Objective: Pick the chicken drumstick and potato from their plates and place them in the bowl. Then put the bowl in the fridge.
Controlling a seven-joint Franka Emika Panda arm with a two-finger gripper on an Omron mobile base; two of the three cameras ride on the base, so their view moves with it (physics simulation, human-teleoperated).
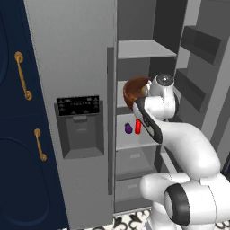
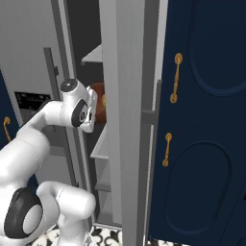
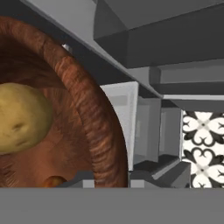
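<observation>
Inside the fridge (image 1: 134,49), just above its middle shelf: bowl (image 1: 134,92) held by gripper (image 3: 111,177), pinched on the rim. Potato (image 3: 22,116) and drumstick (image 3: 52,180) inside the bowl. Best lowered level, clear of the shelf edge, released only once seated.

Reddish-brown bowl (image 3: 83,100), yellowish-tan potato (image 3: 19,118)

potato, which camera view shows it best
The hand view: the potato lies large and unblocked inside the bowl. In the left base view only the bowl's rim and side show at the fridge shelves; the right base view shows a sliver of the bowl.
</observation>
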